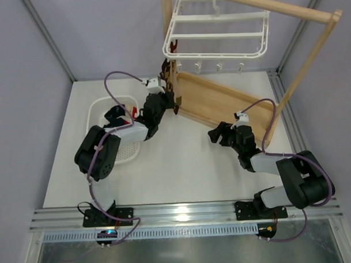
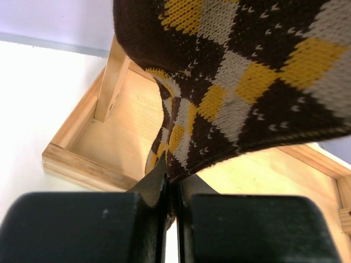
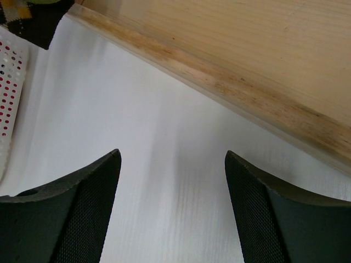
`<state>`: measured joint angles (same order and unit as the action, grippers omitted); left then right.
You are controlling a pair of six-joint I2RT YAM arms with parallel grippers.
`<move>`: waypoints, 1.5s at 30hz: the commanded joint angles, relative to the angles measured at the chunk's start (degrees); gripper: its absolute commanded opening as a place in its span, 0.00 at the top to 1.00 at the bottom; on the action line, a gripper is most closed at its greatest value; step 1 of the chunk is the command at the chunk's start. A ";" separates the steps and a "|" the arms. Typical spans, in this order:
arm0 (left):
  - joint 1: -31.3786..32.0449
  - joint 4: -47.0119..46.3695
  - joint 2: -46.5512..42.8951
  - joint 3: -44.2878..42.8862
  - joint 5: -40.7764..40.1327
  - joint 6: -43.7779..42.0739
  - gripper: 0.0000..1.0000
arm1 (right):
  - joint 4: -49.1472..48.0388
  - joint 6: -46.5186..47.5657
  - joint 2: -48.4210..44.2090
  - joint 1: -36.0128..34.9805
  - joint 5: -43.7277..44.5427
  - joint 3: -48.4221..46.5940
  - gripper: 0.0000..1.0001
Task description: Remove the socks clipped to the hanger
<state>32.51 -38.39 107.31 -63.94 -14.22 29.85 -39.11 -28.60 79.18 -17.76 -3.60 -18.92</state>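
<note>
Sock [image 2: 236, 82], brown-black argyle with yellow and grey diamonds: it hangs from the near-left corner of the hanger [image 1: 218, 35], top end up at the rim, lower end down beside the wooden tray [image 1: 220, 101] of the stand.

Left jaws: we note them pressed shut on the sock's lower edge. In the left wrist view the knit runs down into the thin slit between the two black fingers [image 2: 82, 224], and no gap shows there.

Hanger: a white frame with crossbars, hung tilted from the stand's wooden rail [image 1: 275, 7]. Small clips [image 1: 219, 66] dangle in a row along its near rim.

Right jaws: we see them spread wide, low over the white table [image 3: 164, 109], close to the tray's front edge and well apart from the sock. Only table surface shows between the two fingers.

White slotted basket [image 1: 115, 133]: on the table to the left, partly hidden by the left arm. A scrap of red shows near its right rim, but we cannot tell what it is.
</note>
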 commanded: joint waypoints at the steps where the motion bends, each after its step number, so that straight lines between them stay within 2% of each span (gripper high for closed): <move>1: 0.53 -5.20 -0.16 -0.48 -2.04 -2.07 1.00 | -3.78 1.35 0.10 0.36 0.17 -2.00 0.23; 6: 2.55 -4.15 -2.71 1.19 -4.50 -5.67 1.00 | -2.81 1.79 0.01 0.44 0.34 -2.00 0.23; 14: 3.35 -2.74 -7.02 5.05 -4.59 -5.50 0.99 | -0.71 1.44 -2.36 0.44 -0.97 -1.65 0.23; 22: 3.79 -1.69 -11.33 8.13 -4.77 -5.33 0.86 | 2.29 2.14 -5.87 0.44 -1.06 -1.30 0.23; 24: 3.87 -1.77 -11.68 8.39 -4.77 -5.24 0.85 | 2.99 2.14 -6.31 0.44 -1.15 -1.30 0.23; 30: 4.31 -1.69 -12.30 8.57 -4.85 -5.32 0.89 | 4.57 2.58 -8.16 0.45 -0.89 -1.21 0.23; 31: 4.40 -1.69 -12.30 8.48 -4.94 -5.50 0.97 | 4.66 2.58 -8.34 0.44 -0.80 -1.21 0.23; 32: 4.49 -1.77 -12.30 8.66 -5.03 -5.59 1.00 | 4.75 2.76 -8.60 0.44 -0.71 -1.04 0.23; 38: 5.28 -1.95 -12.38 9.01 -4.94 -6.90 1.00 | 5.80 3.11 -9.57 0.44 -0.71 -1.12 0.23; 45: 9.76 -0.46 -16.25 12.08 -9.77 -11.65 1.00 | 8.17 3.99 -13.34 0.44 -1.76 -0.77 0.23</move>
<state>40.69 -38.22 95.31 -52.97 -20.67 21.45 -30.68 -26.02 68.29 -17.50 -4.69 -19.29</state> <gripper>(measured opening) 0.006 0.773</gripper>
